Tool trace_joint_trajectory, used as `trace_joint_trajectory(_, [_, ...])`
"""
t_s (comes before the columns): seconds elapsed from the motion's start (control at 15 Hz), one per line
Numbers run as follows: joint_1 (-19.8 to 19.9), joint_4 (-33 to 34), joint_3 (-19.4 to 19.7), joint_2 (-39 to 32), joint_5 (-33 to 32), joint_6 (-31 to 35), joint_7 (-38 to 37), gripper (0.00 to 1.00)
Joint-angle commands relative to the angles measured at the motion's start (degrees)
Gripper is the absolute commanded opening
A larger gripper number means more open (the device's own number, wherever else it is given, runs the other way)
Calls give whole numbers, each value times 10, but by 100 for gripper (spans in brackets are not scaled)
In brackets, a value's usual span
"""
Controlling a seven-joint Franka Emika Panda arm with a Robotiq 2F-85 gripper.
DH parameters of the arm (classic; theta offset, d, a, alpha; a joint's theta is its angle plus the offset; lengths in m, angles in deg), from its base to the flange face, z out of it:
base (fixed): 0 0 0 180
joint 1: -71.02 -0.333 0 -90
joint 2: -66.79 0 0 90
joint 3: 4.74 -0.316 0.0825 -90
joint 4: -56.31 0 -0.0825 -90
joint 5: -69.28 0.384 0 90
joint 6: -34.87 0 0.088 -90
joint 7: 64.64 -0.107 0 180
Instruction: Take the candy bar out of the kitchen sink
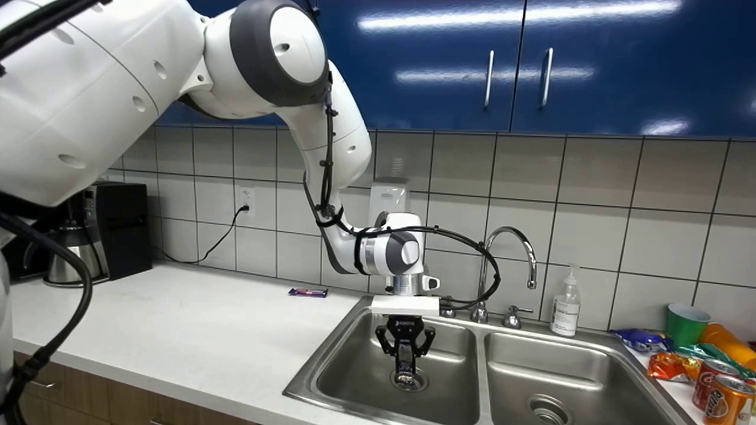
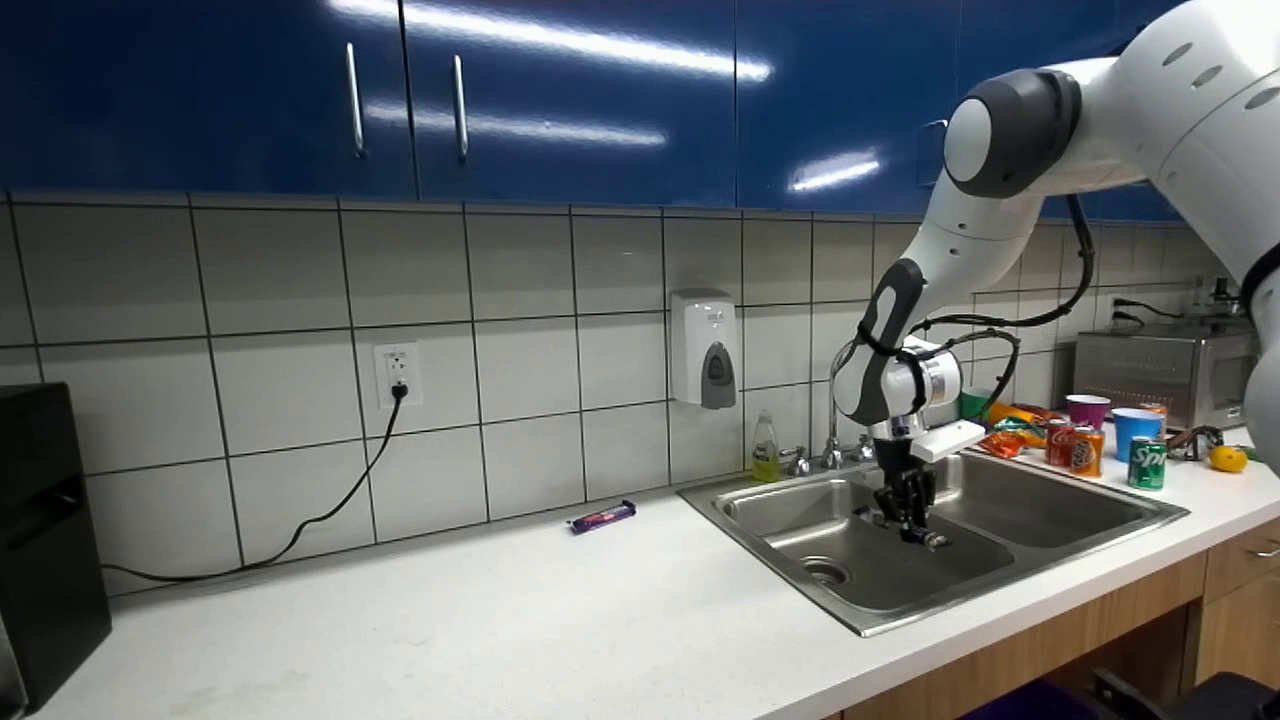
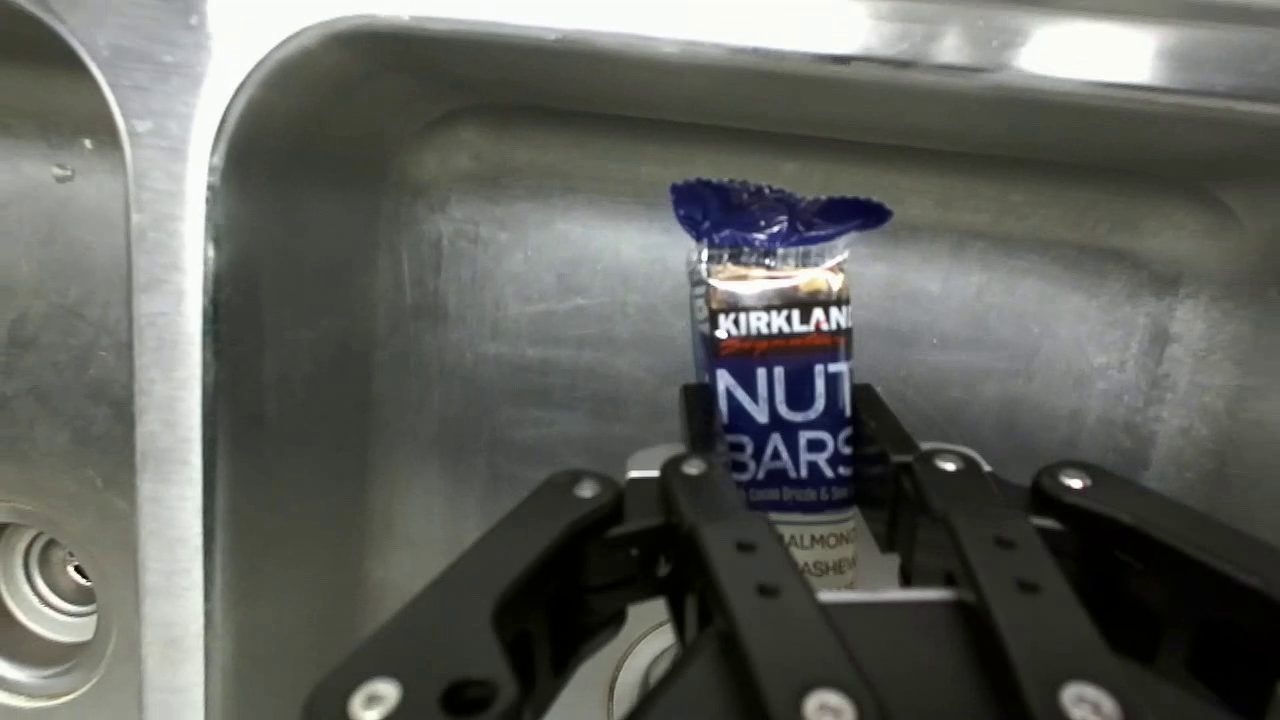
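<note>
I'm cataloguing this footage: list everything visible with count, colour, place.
candy bar: 1, navy, in end effector
sink: 1, steel, set in countertop
countertop: 1, white, below tiles
tap: 1, chrome, behind sink
pump bottle: 1, clear, near tap
soap bottle: 1, yellow-green, near tap
wall dispenser: 1, white, on tiles
packet: 1, purple, on countertop
cups: 4, green, orange, purple, blue, beside sink
cans: 3+, red, orange, green, near cups
snack bags: several, blue, orange, green, near cups
fruit: 1, yellow, near cans
boxy appliance: 1, silver, beyond cups
coffee maker: 1, black, on countertop
outlets: 2, white, on tiles
cabinets: several, blue, above tiles
drawers: several, brown, below countertop
arm: 1, white-grey, over sink
end effector: 1, black, over sink
</note>
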Motion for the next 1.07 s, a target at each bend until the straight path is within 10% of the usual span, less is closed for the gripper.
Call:
trace_joint_trajectory(0.0, [-15, -66, 6, 60, -21, 17, -25, 9])
trace_joint_trajectory(1.0, [-47, -166, 10, 155, -58, 42, -36, 9])
